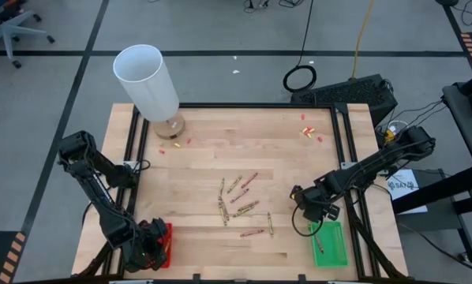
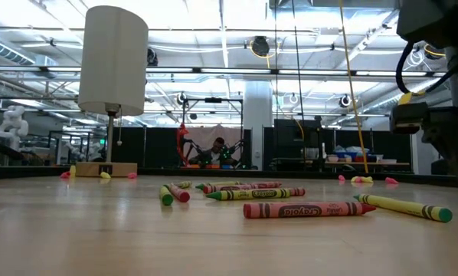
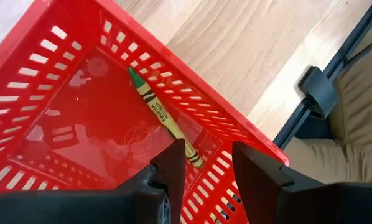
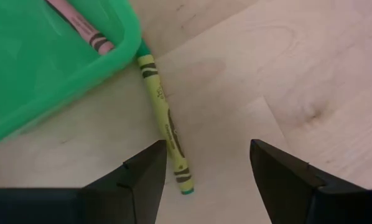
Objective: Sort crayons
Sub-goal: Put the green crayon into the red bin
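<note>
High view: left gripper [image 1: 151,246] positioned over the red tray [image 1: 166,243] at the near left corner of the table [image 1: 204,142]. Right gripper [image 1: 315,214] positioned near the near right corner, just beside the far end of the green tray [image 1: 331,244].

Left wrist view: fingers [image 3: 173,163] spread, nothing between them. One yellow-green crayon [image 3: 164,117] lying flat on the red tray's floor, along one slotted wall.

Right wrist view: fingers [image 4: 150,168] spread wide, nothing gripped. One yellow-green crayon on the bare wood [image 4: 165,123], lying between the fingers' line and the green tray, one end touching or tucked just under the tray's rim; exact contact hard to judge. One pinkish-red crayon [image 4: 80,23] inside the green tray.

Remaining loose crayons [image 1: 240,201] scattered flat around the middle of the table, toward the near edge; about ten, reddish and olive-yellow mixed. Low view: nearest a red crayon [image 2: 309,208] and a yellow one with green tip [image 2: 405,207], the others bunched behind.

White lamp [image 1: 147,83] standing at the far left corner. Small red and yellow scraps [image 1: 309,131] near the far right corner, more beside the lamp base.
</note>
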Available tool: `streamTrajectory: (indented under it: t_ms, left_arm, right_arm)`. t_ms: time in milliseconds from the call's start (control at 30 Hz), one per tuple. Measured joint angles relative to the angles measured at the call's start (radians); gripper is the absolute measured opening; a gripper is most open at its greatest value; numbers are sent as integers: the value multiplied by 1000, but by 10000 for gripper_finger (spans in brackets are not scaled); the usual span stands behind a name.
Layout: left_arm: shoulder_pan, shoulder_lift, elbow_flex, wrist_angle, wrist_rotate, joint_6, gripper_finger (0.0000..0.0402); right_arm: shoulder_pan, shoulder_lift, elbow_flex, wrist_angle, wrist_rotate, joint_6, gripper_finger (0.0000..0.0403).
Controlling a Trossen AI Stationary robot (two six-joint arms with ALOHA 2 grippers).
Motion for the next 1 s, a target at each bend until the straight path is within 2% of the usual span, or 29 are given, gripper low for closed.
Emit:
streamTrajectory:
  t_ms: [200,833,1000]
  left_arm:
    - [0,0,0,1,-37,51,130]
    - [-2,0,0,40,-40,52,130]
    - [-2,0,0,86,-40,90,130]
  right_arm:
    - [0,-2,-43,55,-3,-3,191]
    - [0,-1,-49,80,-4,-55,21]
    - [0,-1,-49,83,1,-51,5]
